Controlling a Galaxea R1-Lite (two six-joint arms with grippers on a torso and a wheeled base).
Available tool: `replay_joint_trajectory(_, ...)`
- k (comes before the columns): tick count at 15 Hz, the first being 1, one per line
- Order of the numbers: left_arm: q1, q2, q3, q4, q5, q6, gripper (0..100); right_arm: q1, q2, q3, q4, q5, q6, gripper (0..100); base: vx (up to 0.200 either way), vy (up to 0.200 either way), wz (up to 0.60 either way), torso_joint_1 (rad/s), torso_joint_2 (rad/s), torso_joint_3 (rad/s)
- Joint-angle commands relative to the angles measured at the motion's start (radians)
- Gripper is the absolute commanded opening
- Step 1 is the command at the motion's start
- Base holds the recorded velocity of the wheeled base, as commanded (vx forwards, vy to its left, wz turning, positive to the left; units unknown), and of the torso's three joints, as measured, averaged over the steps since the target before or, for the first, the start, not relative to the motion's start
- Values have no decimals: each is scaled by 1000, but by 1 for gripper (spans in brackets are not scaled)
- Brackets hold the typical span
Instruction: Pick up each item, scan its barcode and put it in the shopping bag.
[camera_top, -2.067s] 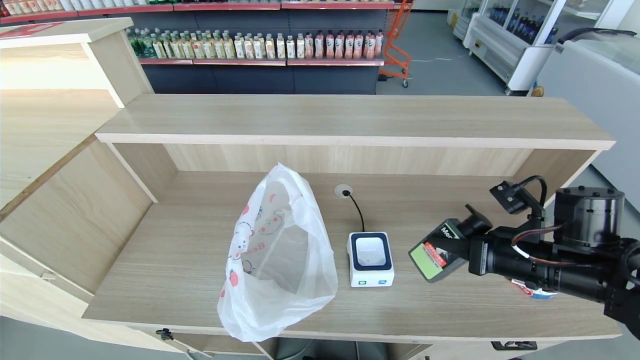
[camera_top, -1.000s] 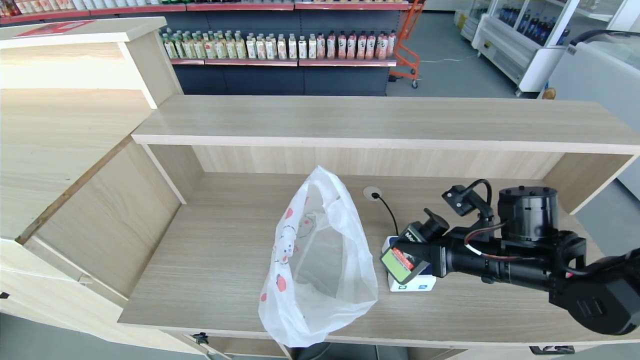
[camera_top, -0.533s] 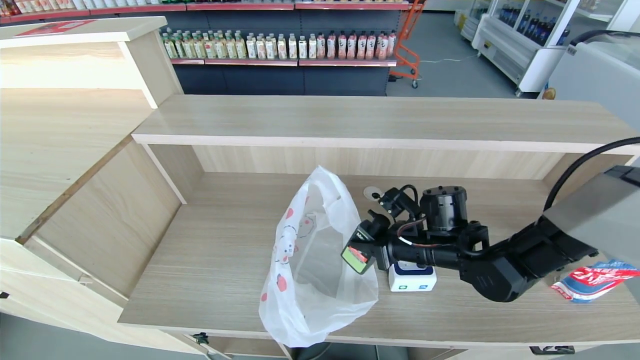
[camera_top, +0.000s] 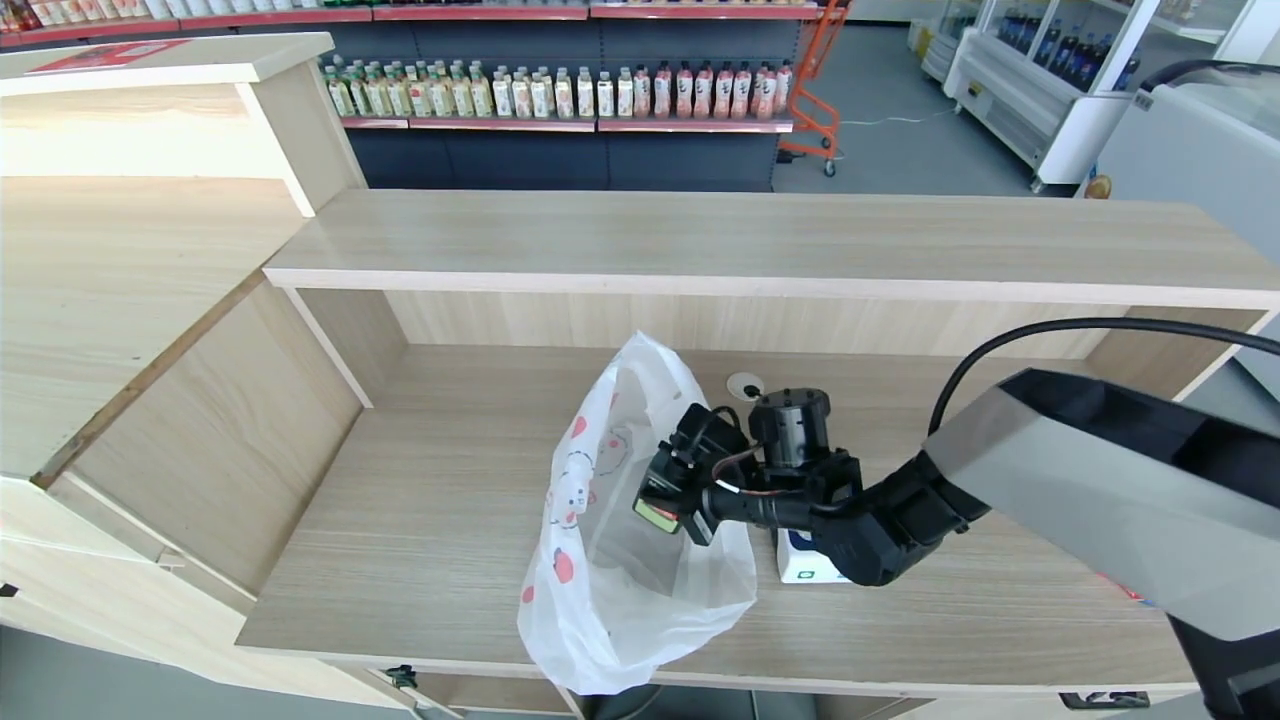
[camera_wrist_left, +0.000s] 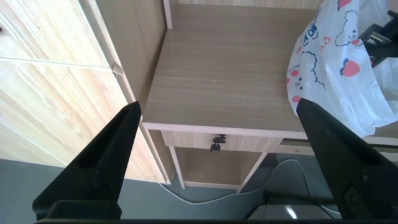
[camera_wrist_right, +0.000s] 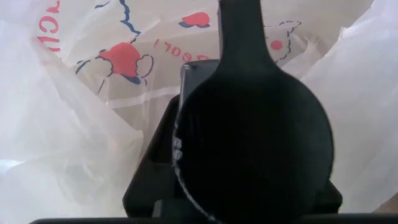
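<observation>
Bottle (camera_top: 658, 517) at bag (camera_top: 590, 610) mouth; scanner (camera_top: 795, 565) mostly hidden.

The bottle (camera_top: 658, 514) moved past the scanner (camera_top: 803, 566) into the shopping bag (camera_top: 600, 600).

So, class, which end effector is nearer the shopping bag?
Right. The right end effector holds a bottle in the shopping bag's mouth; the left end effector hangs apart, off to its side.
</observation>
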Motion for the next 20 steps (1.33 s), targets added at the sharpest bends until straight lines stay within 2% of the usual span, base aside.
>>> replay_joint_trajectory(1, 0, 0, 0, 0, 0, 0, 100, 2, 55, -37, -2, -1, -16, 0, 0, 0, 0, 0, 0, 0)
replay_joint_trajectory(2, 0, 0, 0, 0, 0, 0, 100, 4, 61, -48, -2, -1, -25, 0, 0, 0, 0, 0, 0, 0)
replay_joint_trajectory(3, 0, 0, 0, 0, 0, 0, 100, 4, 68, -55, -4, -1, -25, 100, 0, 0, 0, 0, 0, 0)
replay_joint_trajectory(7, 0, 0, 0, 0, 0, -2, 100, 2, 41, -51, 2, -1, 17, 100, 0, 0, 0, 0, 0, 0)
replay_joint_trajectory(11, 0, 0, 0, 0, 0, -2, 100, -1, -148, 52, 30, -2, 426, 100, 0, 0, 0, 0, 0, 0)
replay_joint_trajectory(14, 0, 0, 0, 0, 0, 0, 100, -48, -311, 126, 151, -2, 650, 100, 0, 0, 0, 0, 0, 0)
replay_joint_trajectory(16, 0, 0, 0, 0, 0, -2, 100, -82, -427, 208, 159, -1, 774, 100, 0, 0, 0, 0, 0, 0)
replay_joint_trajectory(18, 0, 0, 0, 0, 0, -2, 100, -121, -588, 317, 159, 1, 833, 100, 0, 0, 0, 0, 0, 0)
replay_joint_trajectory(20, 0, 0, 0, 0, 0, -2, 100, -211, -758, 448, 156, -11, 784, 100, 0, 0, 0, 0, 0, 0)
